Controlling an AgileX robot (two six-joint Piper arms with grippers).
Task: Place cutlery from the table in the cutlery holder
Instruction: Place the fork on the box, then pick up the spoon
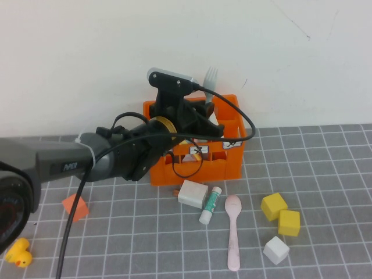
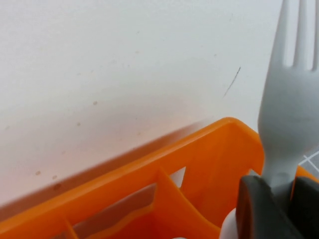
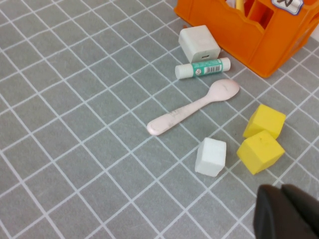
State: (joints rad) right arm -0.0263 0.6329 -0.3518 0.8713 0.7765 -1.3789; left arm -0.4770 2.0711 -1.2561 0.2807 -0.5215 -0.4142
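Grey fork [image 2: 289,114] is held upright, tines up, handle clamped by left gripper [image 2: 279,201] fingers above the orange cutlery holder [image 1: 229,165]. Pink spoon [image 1: 233,232] lies on the table [image 1: 325,168], long axis front-to-back, bowl toward the holder. Right gripper [image 3: 286,214] is seen over the tiles; finger state cannot be told.

Left arm is covering much of the orange cutlery holder [image 1: 224,165] interior and front labels; left gripper [image 2: 279,201] is being cut off by the left wrist view's edge, as is the grey fork [image 2: 289,114]. Right gripper [image 3: 288,213] is showing only as a dark corner, finger state undeterminable. Label characters are reading too small.
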